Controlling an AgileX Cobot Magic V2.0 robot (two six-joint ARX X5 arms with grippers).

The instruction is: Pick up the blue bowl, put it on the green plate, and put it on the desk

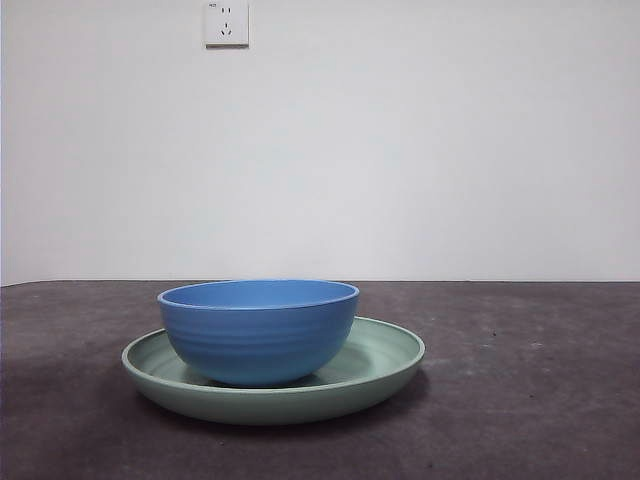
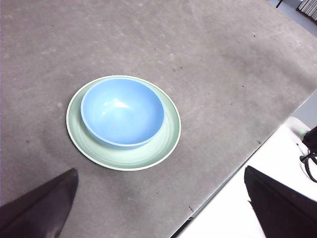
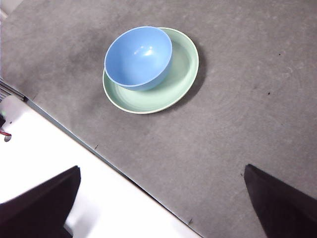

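Note:
The blue bowl (image 1: 258, 330) stands upright and empty inside the green plate (image 1: 385, 365), a little left of the plate's middle. The plate rests flat on the desk (image 1: 540, 400). Both also show in the left wrist view, bowl (image 2: 122, 111) on plate (image 2: 168, 144), and in the right wrist view, bowl (image 3: 138, 57) on plate (image 3: 181, 79). My left gripper (image 2: 161, 208) is open and empty, high above the desk and away from the bowl. My right gripper (image 3: 163, 203) is open and empty, also high and away from it. Neither gripper shows in the front view.
A white wall with a socket (image 1: 226, 22) stands behind the desk. The desk's edge and a white surface beside it show in the left wrist view (image 2: 237, 208) and the right wrist view (image 3: 59, 153).

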